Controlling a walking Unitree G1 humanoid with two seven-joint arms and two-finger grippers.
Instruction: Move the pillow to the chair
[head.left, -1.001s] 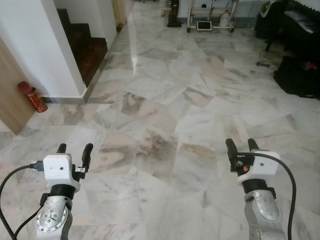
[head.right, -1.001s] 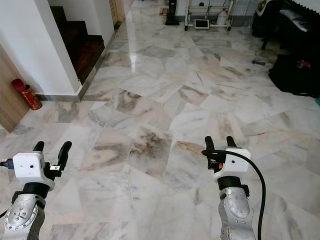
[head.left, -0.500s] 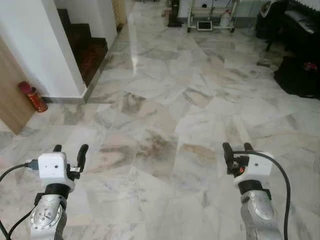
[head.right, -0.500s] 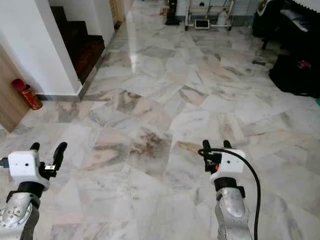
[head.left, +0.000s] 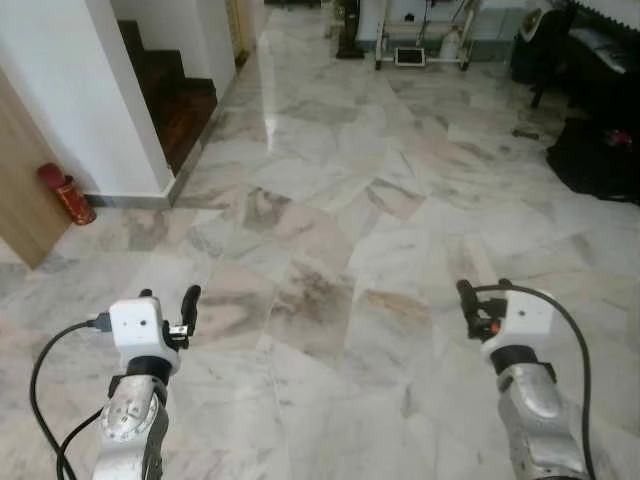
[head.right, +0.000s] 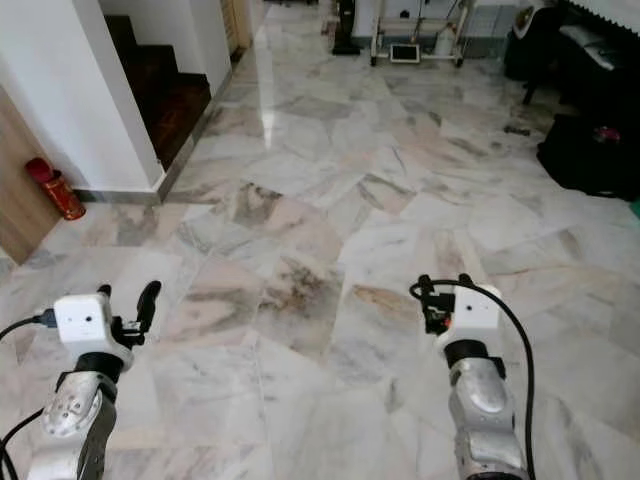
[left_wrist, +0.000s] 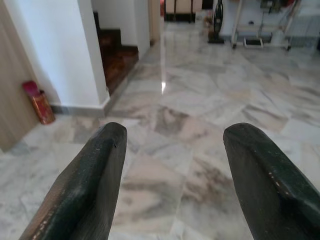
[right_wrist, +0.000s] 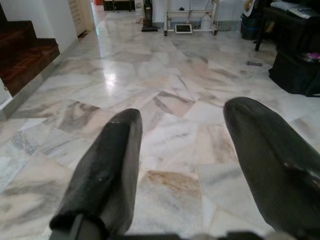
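The view has stayed nearly still over the marble floor (head.left: 330, 200), left gripper (head.left: 168, 300) and right gripper (head.left: 484, 296) both spread wide and empty, no pillow or chair sighted, the carry not yet begun.

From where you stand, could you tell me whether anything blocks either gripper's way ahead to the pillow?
I can't judge: no pillow or chair is identifiable here. Both the left gripper and right gripper are open and empty over bare marble floor. Stairs lie to the left, dark furniture to the right.
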